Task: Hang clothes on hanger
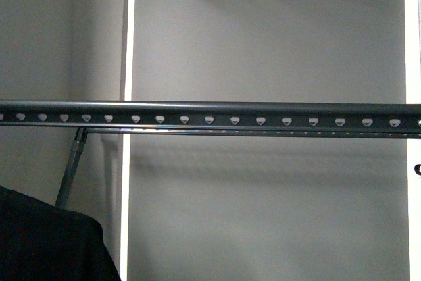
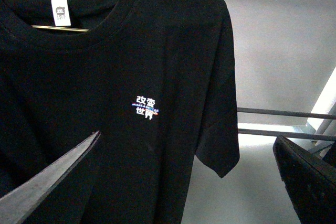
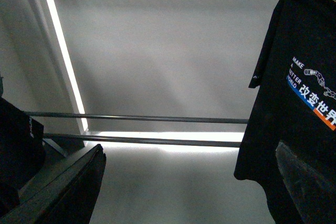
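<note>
Finding: black T-shirt hangs on hanger, its bar visible inside the collar, L & R jaws both wide, holding nothing; prob. shirt still has to be reached for & hung on rack rail.

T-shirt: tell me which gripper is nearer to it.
Left, probably. The left gripper points straight at the T-shirt, which fills its view; the right gripper has it off to one side.
</note>
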Controlling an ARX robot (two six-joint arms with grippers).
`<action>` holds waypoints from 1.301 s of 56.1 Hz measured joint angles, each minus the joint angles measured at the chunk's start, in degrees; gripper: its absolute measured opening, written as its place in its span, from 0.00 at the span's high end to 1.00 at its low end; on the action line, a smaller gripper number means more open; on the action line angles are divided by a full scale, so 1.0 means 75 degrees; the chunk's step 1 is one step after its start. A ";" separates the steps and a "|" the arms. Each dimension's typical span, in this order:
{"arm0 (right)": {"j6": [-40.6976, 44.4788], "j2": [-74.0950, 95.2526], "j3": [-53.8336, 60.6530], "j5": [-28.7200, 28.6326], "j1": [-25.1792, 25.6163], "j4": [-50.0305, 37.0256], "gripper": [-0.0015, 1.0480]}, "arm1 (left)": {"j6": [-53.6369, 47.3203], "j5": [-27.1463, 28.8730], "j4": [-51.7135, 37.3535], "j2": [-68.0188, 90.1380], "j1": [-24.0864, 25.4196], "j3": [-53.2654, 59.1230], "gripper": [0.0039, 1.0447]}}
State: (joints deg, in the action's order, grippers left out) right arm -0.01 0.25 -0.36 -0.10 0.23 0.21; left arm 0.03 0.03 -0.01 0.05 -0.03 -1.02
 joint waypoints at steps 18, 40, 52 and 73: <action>0.0000 0.0000 0.0000 0.0009 0.0000 0.0000 0.07 | -0.0583 -0.2378 0.0781 0.0790 0.0627 -0.0356 0.06; 0.0000 0.0000 0.0000 -0.0003 -0.0020 0.0000 0.07 | 0.2981 0.1177 -0.2760 0.7149 -0.1603 -0.3398 0.06; 0.0000 0.0000 0.0000 0.0003 -0.0020 0.0000 0.07 | 0.4476 0.2460 -0.2486 0.9291 -0.1265 -0.5056 0.06; 0.0000 0.0000 0.0000 0.0003 -0.0020 0.0000 0.07 | 0.4736 0.3194 -0.2224 1.1852 -0.0595 -0.7606 0.06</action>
State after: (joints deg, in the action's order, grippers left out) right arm -0.01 0.25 -0.36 -0.08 0.08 0.21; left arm 35.55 23.99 -16.69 88.95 -4.49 -58.06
